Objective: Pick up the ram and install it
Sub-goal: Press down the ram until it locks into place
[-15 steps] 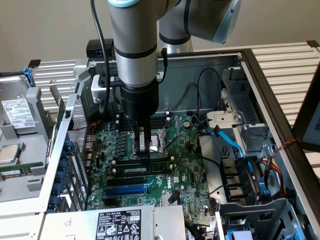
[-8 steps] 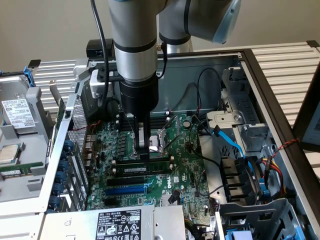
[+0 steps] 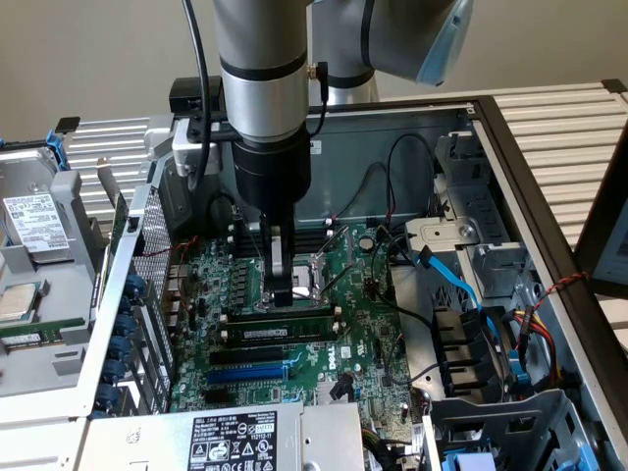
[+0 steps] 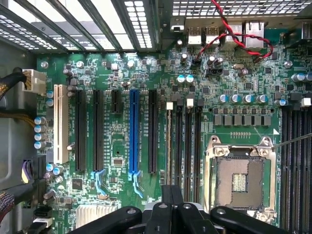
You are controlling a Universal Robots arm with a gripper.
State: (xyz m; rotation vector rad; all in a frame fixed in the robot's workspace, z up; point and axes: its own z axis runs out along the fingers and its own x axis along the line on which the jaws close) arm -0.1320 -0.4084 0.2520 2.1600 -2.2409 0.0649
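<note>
The ram (image 3: 285, 331) is a green stick with a white label, standing on edge in a black memory slot between white end clips, beside the CPU socket (image 3: 319, 270). In the wrist view the ram (image 4: 169, 146) appears edge-on as a thin pale line in the slot nearest the blue expansion slot (image 4: 135, 131). My gripper (image 3: 284, 294) hangs straight down over the middle of the stick, its tips just above or touching the top edge. The fingers (image 4: 166, 195) sit pressed together, so the gripper (image 4: 171, 187) is shut with nothing held.
The motherboard lies in an open computer case (image 3: 491, 128). Empty black memory slots (image 4: 187, 146) run beside the ram. Blue cables (image 3: 451, 280) and a drive cage are at the exterior view's right, a power supply (image 3: 231, 442) is in front, and a hard drive (image 3: 34, 221) is at the left.
</note>
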